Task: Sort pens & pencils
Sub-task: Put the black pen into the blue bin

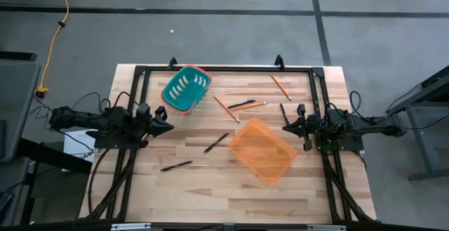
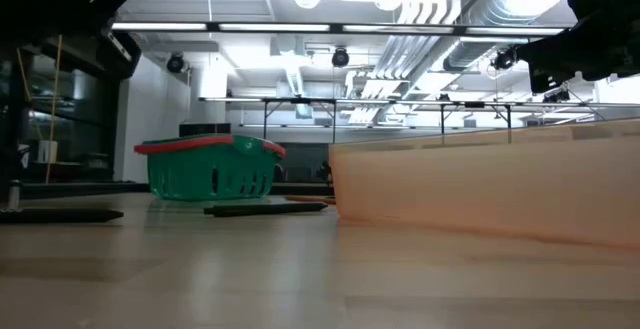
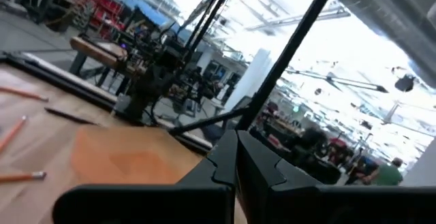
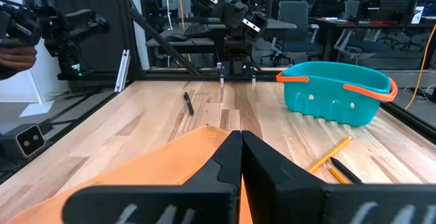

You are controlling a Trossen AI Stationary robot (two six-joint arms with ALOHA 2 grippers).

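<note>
- Fingers of the left gripper (image 1: 168,127) and the right gripper (image 1: 286,127) are pressed together, holding nothing, each parked at its own table side.
- Nothing sorted yet, it seems: pens (image 1: 216,142) and pencils (image 1: 281,87) lie loose between the teal basket (image 1: 186,88) and the orange basket (image 1: 262,150).
- Mid-table looks open for reaching; the far pencil lies near the frame rail.

Two dark, near-black arms — jointed, with black cables trailing behind — each ending in matte, angular fingers.
</note>
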